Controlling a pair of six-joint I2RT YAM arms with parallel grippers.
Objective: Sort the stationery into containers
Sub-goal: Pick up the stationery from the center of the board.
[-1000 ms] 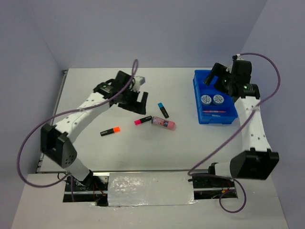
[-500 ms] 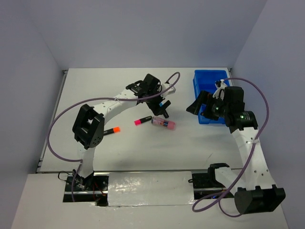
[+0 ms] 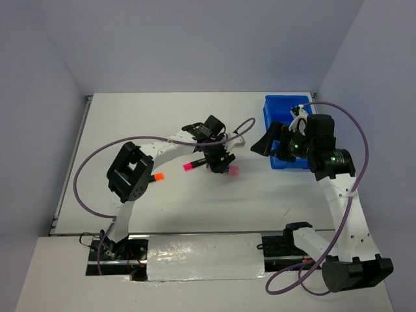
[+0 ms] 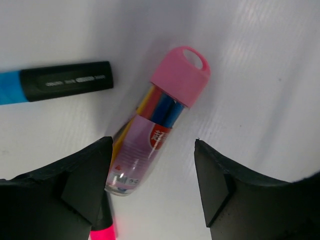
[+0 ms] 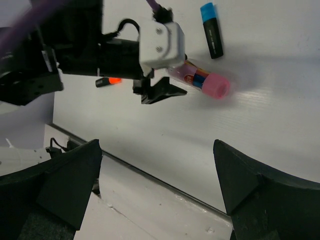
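Note:
The pink patterned tube [image 4: 150, 137] with a pink cap lies on the table between my left gripper's [image 4: 152, 182] open jaws, its clear end beside the left finger [image 4: 82, 182]. In the top view the left gripper [image 3: 220, 162] covers the tube and only the pink cap [image 3: 233, 171] shows. A blue-capped highlighter [image 4: 55, 85] lies just beyond it and a pink one [image 4: 104, 229] by the left finger. My right gripper [image 3: 270, 144] is open and empty, hovering at the left side of the blue tray [image 3: 270, 110]. The discs and pens are hidden.
The pink highlighter [image 3: 193, 164] and the orange-capped one [image 3: 158, 176] lie left of the tube; the left arm's link stands over the orange one. The right wrist view shows the tube [image 5: 202, 80], the blue highlighter [image 5: 212, 30] and the table's near edge [image 5: 165, 177].
My left gripper has moved a little right and down onto the pink tube. My right gripper has moved leftward and toward the front.

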